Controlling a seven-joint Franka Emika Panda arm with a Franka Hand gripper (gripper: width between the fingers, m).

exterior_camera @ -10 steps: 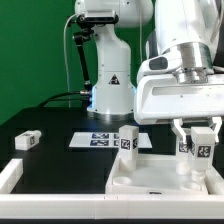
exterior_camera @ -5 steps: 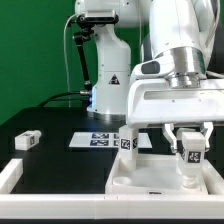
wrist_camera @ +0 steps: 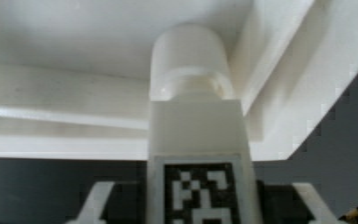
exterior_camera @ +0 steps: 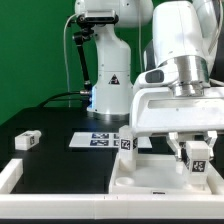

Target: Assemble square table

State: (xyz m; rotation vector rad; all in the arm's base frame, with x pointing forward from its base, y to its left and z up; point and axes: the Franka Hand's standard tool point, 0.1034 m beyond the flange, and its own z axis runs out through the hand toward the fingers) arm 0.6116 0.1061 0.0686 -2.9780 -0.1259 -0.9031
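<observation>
Far left: you have a loose leg [exterior_camera: 28, 140] lying on its side on the black bench [exterior_camera: 60, 165], well apart from the other parts, one tag facing the camera.
Front left corner: a long white edge bar [exterior_camera: 12, 175] borders the bench there.
Left of centre: the marker board [exterior_camera: 97, 140] lies flat on the bench, between the loose leg and the slab.
Behind it: the arm's base [exterior_camera: 108, 85] stands at the back, against the green backdrop.
Centre: a standing leg [exterior_camera: 127, 143] is upright at the slab's far corner on the exterior view's left, its tag towards you.
Centre to right: the slab [exterior_camera: 150, 180] lies flat at the front of the bench, recess upward, rim showing all round.
Right: the held leg [exterior_camera: 198, 155] hangs upright under the wrist, tag outward, its lower end down inside the slab's rim.
Jaws: pinching the held leg from either side, high on its tagged block.
Wrist view: you look down along the held leg [wrist_camera: 197, 120]. Its rounded tip points into an inner corner of the slab [wrist_camera: 87, 110], where two rim walls meet.
Contact: you cannot tell whether the tip touches the recess floor.
</observation>
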